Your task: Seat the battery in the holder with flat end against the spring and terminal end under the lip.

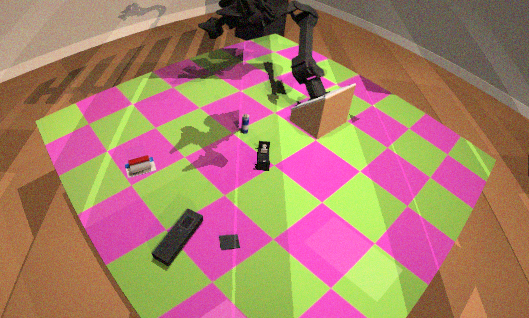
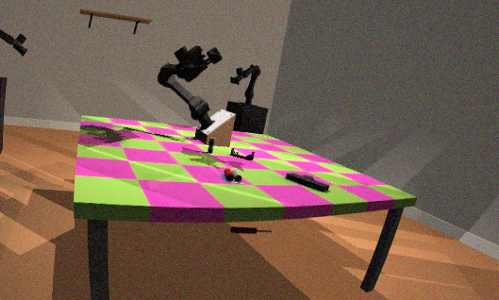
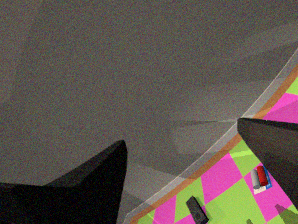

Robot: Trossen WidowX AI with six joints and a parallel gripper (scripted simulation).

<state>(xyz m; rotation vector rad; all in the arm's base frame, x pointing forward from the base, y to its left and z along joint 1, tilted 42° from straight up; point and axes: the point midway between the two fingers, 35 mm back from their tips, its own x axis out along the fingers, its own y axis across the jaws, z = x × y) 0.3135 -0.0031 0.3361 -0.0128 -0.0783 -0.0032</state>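
The battery [image 1: 245, 124] [image 2: 211, 145], blue with a pale band, stands upright on the checkered table. The black holder [image 1: 263, 159] [image 2: 242, 157] lies beside it, with raised ends and a small pale metal part near one end. It looks empty. The two do not touch. My gripper [image 3: 182, 136] is open in the wrist view, with nothing between its fingers. It is raised high above the table, away from battery and holder. Its fingertips cannot be made out clearly in the top and exterior views. Neither battery nor holder shows clearly in the wrist view.
A box with a sloping white top [image 1: 336, 114] [image 2: 221, 121] stands by my arm's lower part. A red and grey cylinder pair [image 1: 140, 165] [image 2: 233, 175] [image 3: 260, 177], a black remote-like block [image 1: 178, 237] [image 2: 307, 182] [image 3: 197, 210] and a dark square [image 1: 229, 242] lie further off.
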